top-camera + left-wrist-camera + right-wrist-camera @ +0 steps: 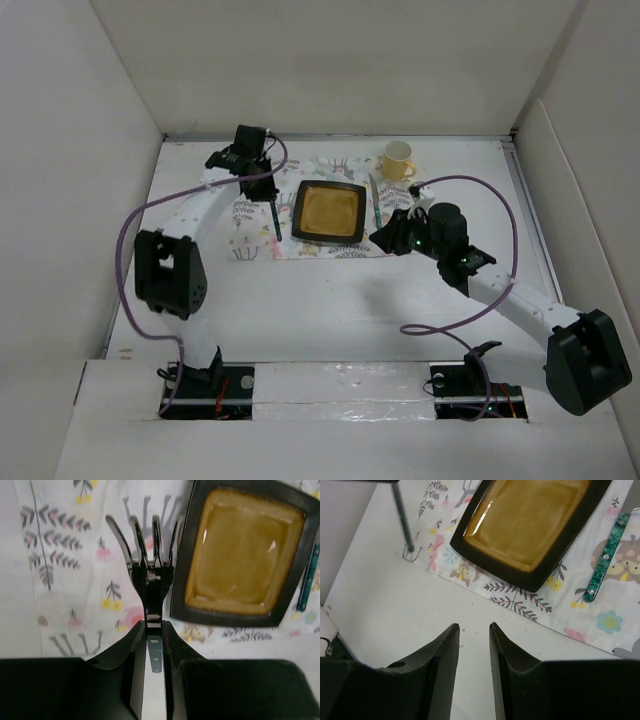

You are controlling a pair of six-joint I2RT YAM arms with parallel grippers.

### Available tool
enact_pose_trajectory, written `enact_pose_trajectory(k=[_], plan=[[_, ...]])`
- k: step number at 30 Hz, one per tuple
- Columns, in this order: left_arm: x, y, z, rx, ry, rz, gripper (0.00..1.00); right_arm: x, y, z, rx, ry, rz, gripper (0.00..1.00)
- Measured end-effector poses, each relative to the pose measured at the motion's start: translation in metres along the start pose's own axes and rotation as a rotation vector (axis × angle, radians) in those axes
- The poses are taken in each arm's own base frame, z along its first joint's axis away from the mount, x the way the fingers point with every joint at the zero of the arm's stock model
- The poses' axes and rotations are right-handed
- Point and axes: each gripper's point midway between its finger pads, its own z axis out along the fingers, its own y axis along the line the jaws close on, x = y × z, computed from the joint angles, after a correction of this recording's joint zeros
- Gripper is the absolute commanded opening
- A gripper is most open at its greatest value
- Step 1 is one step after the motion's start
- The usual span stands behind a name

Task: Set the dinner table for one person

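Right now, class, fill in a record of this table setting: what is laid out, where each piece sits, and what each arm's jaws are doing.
Surface: white dinner table, with a printed placemat on it
Plate: square, dark rim, amber centre, on the placemat
Mug: yellow, beyond the plate's far right corner
Knife: teal handle, on the placemat right of the plate
Fork: dark, left of the plate, tines up over the placemat
Left jaws: shut on the fork
Right jaws: open, empty, above bare table

This is a robotics lab test cell: the plain white worktop is boxed in by bare white panels. A left arm and a right arm are bolted at its near edge, trailing purple cables.
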Motion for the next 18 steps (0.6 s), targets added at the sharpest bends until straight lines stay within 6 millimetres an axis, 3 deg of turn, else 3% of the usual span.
enact_pose_trajectory(k=[4,9,14,18], plan=[[-0.026,-0.006,0.053,-0.027,0.030,0.047,0.00,-0.001,0.002,0.001,-0.006,-0.004,-0.004,0.36],[-0.022,0.015,0.102,-0.132,0.121,0.096,0.00,0.000,0.004,0.001,-0.006,-0.003,-0.007,0.37],[-0.022,0.036,0.109,-0.165,0.157,0.093,0.00,0.006,0.005,0.005,-0.009,0.014,-0.008,0.37],[-0.035,0.043,0.111,-0.170,0.136,0.089,0.00,0.023,0.001,0.014,-0.002,0.065,0.000,0.37]])
